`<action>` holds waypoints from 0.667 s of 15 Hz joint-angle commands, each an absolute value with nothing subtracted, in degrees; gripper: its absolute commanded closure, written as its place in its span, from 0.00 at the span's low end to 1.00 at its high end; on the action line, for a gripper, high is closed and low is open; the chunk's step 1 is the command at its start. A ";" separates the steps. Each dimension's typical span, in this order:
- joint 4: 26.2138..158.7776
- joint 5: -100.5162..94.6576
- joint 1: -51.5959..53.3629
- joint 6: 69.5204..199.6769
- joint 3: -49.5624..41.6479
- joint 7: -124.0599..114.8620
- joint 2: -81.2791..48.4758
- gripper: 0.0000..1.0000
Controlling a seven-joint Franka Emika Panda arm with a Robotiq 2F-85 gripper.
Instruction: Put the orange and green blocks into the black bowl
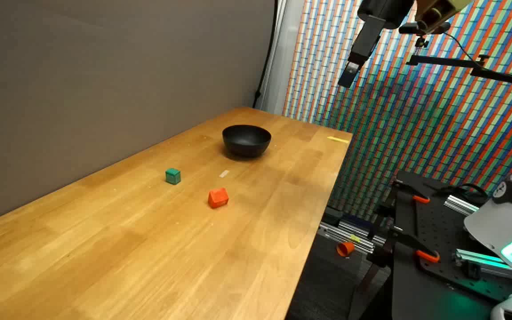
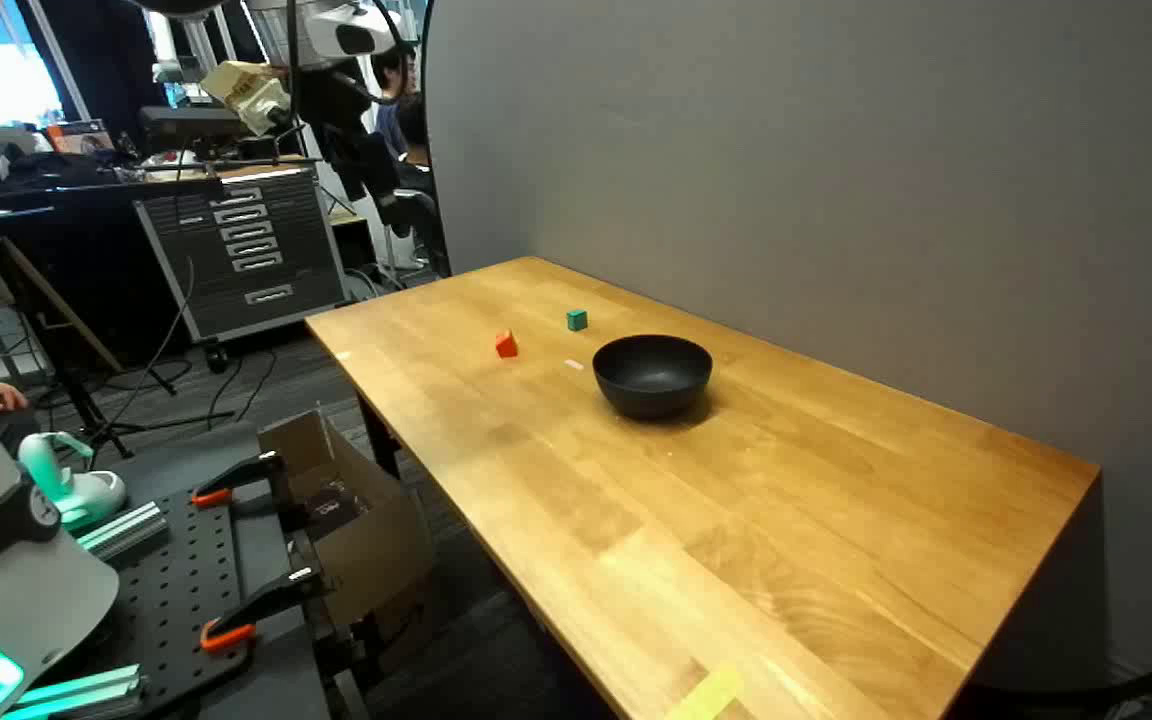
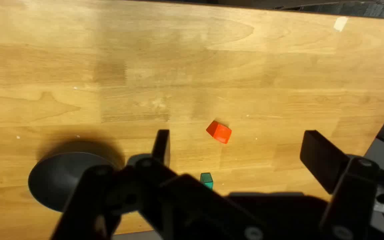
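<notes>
The orange block [image 1: 218,198] lies on the wooden table, tilted on its side, and also shows in an exterior view [image 2: 506,345] and the wrist view [image 3: 221,132]. The green block [image 1: 173,176] stands near it, closer to the grey wall, and shows in an exterior view [image 2: 577,320]. In the wrist view the green block [image 3: 206,178] is partly hidden by a finger. The black bowl [image 1: 246,144] sits upright on the table [image 2: 652,398], partly hidden in the wrist view [image 3: 45,186]. My gripper [image 3: 237,143] is open with nothing between its fingers, high above the table [image 1: 349,76].
The wooden table [image 1: 149,249] has a grey wall [image 2: 816,200] along its far long edge. Yellow tape [image 1: 338,139] marks one end, and a small pale tape strip [image 1: 224,174] lies near the blocks. A cardboard box [image 2: 366,540] stands on the floor between table and robot base.
</notes>
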State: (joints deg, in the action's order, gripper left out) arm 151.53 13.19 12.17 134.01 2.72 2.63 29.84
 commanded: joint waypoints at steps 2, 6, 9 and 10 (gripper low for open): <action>151.18 13.43 11.76 133.80 3.12 2.79 29.91 0.00; 147.78 4.82 6.38 135.87 9.17 -8.65 23.24 0.00; 142.36 -2.38 3.79 136.77 13.79 -17.67 13.46 0.00; 140.37 -3.61 3.90 136.11 14.74 -19.96 10.19 0.00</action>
